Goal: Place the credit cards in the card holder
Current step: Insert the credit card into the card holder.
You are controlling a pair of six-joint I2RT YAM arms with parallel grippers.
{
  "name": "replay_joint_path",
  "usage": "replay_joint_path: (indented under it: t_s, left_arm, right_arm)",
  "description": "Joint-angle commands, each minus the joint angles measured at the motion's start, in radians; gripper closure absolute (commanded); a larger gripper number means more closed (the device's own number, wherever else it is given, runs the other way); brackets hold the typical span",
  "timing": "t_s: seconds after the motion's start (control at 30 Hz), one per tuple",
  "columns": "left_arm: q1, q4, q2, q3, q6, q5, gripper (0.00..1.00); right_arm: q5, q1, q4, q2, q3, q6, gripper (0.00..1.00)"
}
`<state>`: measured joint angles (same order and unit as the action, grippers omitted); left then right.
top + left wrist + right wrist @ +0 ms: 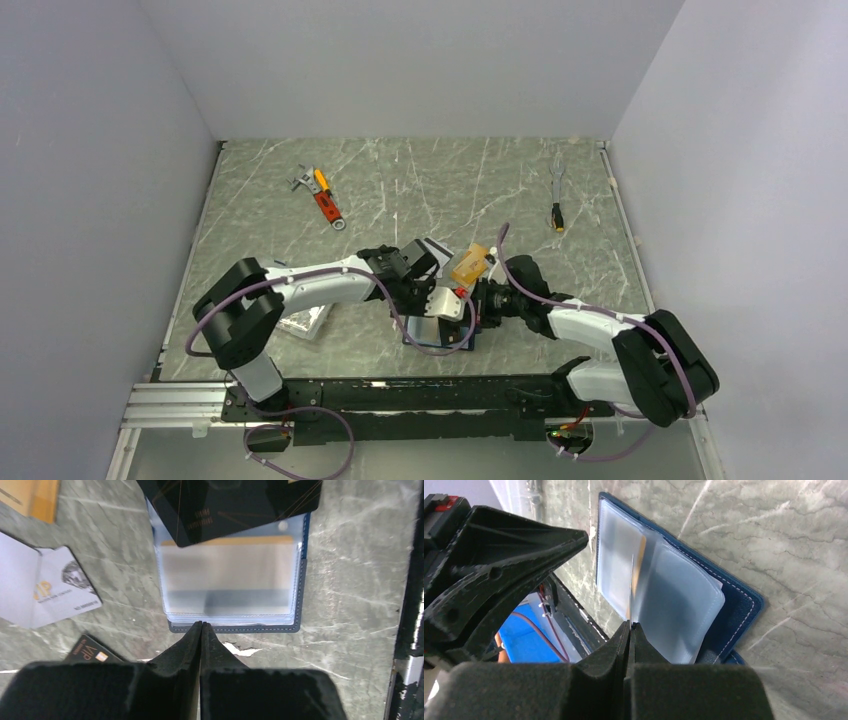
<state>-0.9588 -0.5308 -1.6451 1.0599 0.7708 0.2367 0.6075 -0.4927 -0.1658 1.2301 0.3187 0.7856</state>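
The navy card holder [300,600] lies open on the table with its clear sleeves up, and an orange-gold card [225,541] shows inside one sleeve. My right gripper [630,624] is shut on a black credit card [230,505], which hangs tilted over the holder's right half and looks edge-on [630,587] from that wrist. My left gripper [201,625] is shut and empty, its tips at the holder's left edge. A silver-white card [65,587] and a black VIP card [90,652] lie behind the holder. From above, both grippers [427,297] [474,300] meet over the holder [468,345].
Another orange-gold card [468,265] lies just behind the grippers. A clear plastic box [305,320] sits under the left arm. An orange-handled tool [322,197] and a slim tool [557,195] lie at the back. The black mounting rail [400,395] runs along the near edge.
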Motion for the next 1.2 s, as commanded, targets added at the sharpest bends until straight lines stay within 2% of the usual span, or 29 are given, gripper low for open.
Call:
replay_joint_path:
  t_s: [0.0,0.6,1.17]
  left_arm:
    - [0.009,0.053,-0.026,-0.021,0.020,-0.019,0.92]
    - [0.009,0.067,-0.035,-0.070,0.040,-0.031,0.95]
    - [0.000,0.065,-0.035,-0.071,0.045,-0.036,0.96]
  right_arm:
    - [0.039,-0.002,-0.016,0.040,0.008,-0.017,1.00]
    - [0.066,0.000,0.025,0.042,0.000,-0.029,1.00]
    - [0.103,0.000,-0.107,0.172,0.009,-0.011,1.00]
